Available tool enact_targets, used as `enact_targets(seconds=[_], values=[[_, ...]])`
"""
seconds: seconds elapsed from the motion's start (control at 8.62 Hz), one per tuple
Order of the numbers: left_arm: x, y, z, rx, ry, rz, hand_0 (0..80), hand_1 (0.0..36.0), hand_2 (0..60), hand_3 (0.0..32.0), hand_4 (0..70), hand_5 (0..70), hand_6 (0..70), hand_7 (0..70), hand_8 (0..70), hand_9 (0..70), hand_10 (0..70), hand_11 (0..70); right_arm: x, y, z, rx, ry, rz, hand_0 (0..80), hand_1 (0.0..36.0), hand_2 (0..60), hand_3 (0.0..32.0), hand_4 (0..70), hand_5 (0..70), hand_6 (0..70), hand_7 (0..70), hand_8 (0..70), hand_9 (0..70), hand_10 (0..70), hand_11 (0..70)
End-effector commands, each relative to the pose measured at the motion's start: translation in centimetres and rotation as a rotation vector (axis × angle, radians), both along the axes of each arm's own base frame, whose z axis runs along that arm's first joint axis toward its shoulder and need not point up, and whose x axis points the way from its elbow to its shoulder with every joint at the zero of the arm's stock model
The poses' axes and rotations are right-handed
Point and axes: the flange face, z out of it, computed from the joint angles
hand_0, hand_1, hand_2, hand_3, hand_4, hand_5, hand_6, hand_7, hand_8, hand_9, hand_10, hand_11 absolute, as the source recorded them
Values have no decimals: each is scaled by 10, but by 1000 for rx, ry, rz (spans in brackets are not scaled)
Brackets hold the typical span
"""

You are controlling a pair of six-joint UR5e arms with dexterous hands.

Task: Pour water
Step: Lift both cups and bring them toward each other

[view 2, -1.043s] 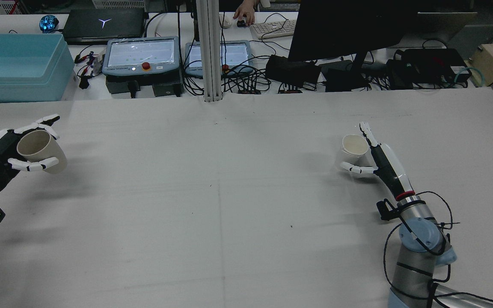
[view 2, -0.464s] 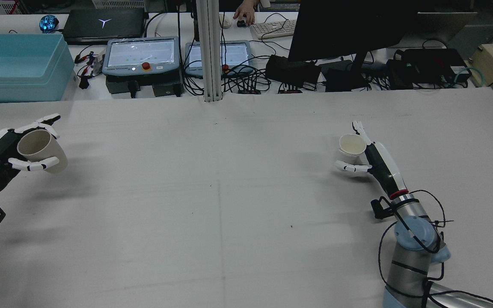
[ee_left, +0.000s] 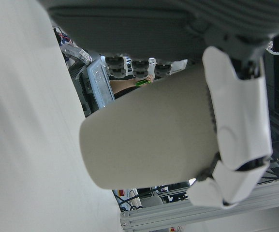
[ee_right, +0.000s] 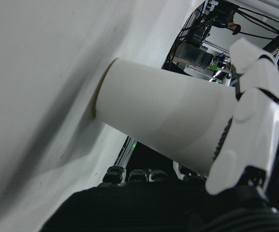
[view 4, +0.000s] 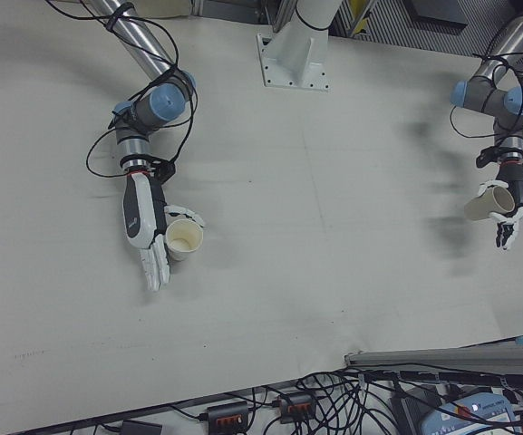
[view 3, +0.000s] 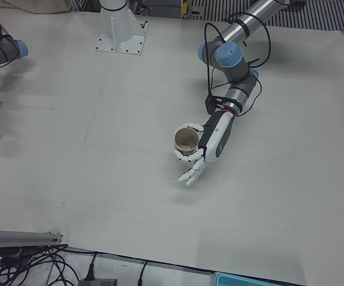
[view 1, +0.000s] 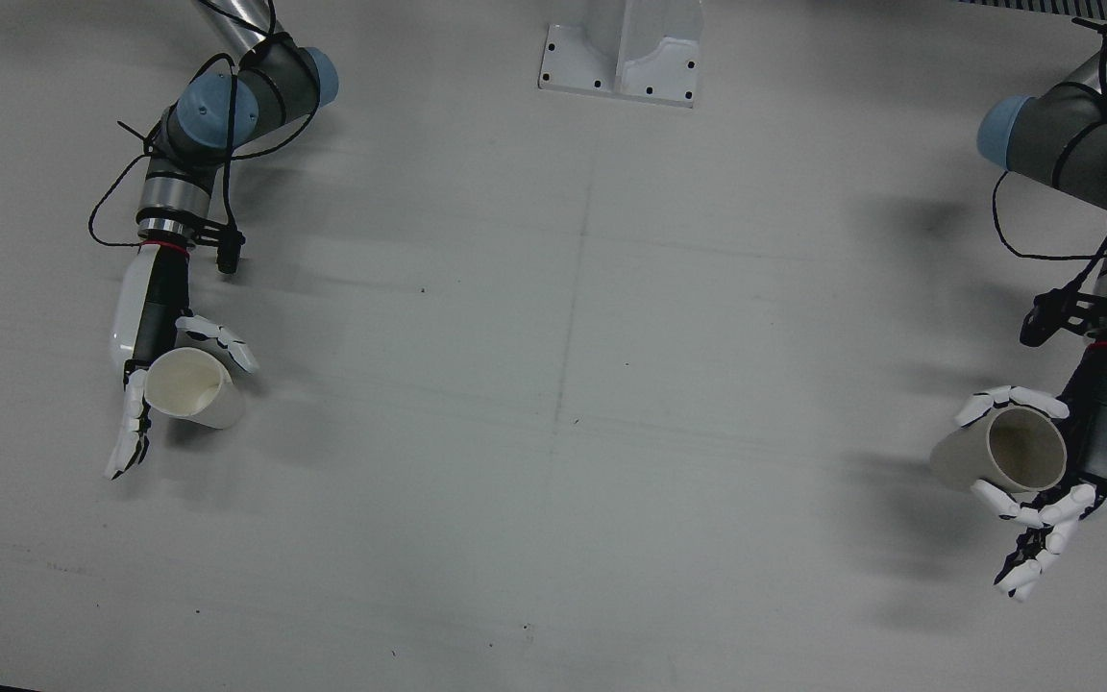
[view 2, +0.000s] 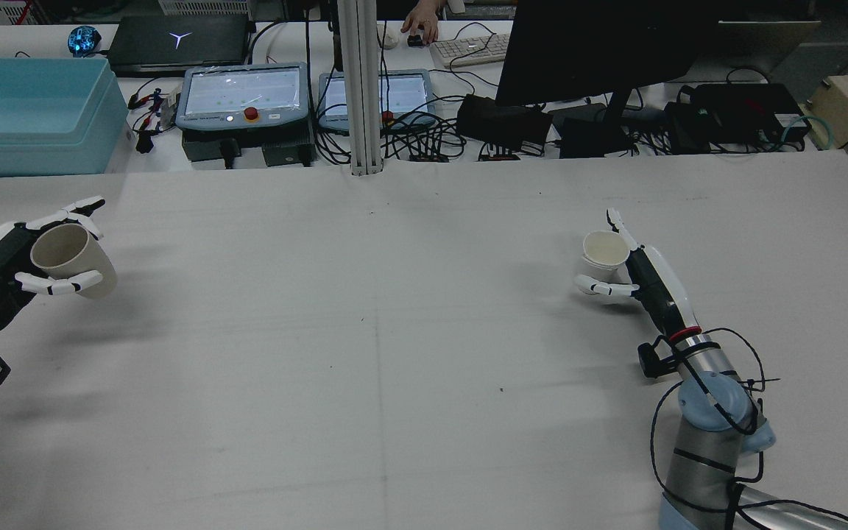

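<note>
The left hand (view 1: 1058, 481) is closed around a tilted beige cup (view 1: 1000, 462) held above the surface (view 1: 563, 384), while the right hand (view 1: 155, 380) is open around a white cup (view 1: 190, 387) whose base touches the surface.

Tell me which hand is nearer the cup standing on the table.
Right. The right hand is open around the standing cup; the left hand is across the table, holding the other cup aloft.
</note>
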Motion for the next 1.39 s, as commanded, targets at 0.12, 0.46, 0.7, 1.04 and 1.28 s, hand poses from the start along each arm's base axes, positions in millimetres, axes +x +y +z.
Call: enact_targets(seconds=[0.12, 0.46, 0.7, 1.04, 1.28], values=[[1, 0, 1, -2, -3, 1, 554, 280, 499, 0, 379, 585, 73, 175, 51, 82, 44, 84, 2, 1, 2, -5, -28, 1, 486, 201, 230, 0, 56, 0, 19, 7, 4, 26, 25, 56], [0, 0, 2, -2, -3, -1, 554, 280, 499, 0, 379, 583, 73, 175, 51, 82, 45, 85, 2, 1, 2, -7, -33, 2, 472, 170, 240, 0, 115, 228, 79, 79, 59, 99, 90, 145], [0, 0, 2, -1, -6, -1, 554, 280, 498, 0, 378, 581, 73, 174, 51, 82, 44, 85, 4, 1, 3, -8, -31, 4, 469, 157, 238, 0, 157, 530, 79, 88, 63, 105, 96, 152], [0, 0, 2, -1, -7, -2, 555, 279, 492, 0, 380, 581, 73, 175, 51, 83, 45, 86, 4, 2, 4, -9, -32, 4, 486, 173, 247, 0, 239, 635, 80, 105, 65, 111, 96, 152], [0, -1, -2, 4, -3, -3, 553, 279, 496, 0, 376, 578, 72, 172, 51, 82, 45, 85, 10, -5, -11, 9, -58, 17, 488, 175, 244, 0, 236, 625, 77, 107, 62, 107, 92, 146]])
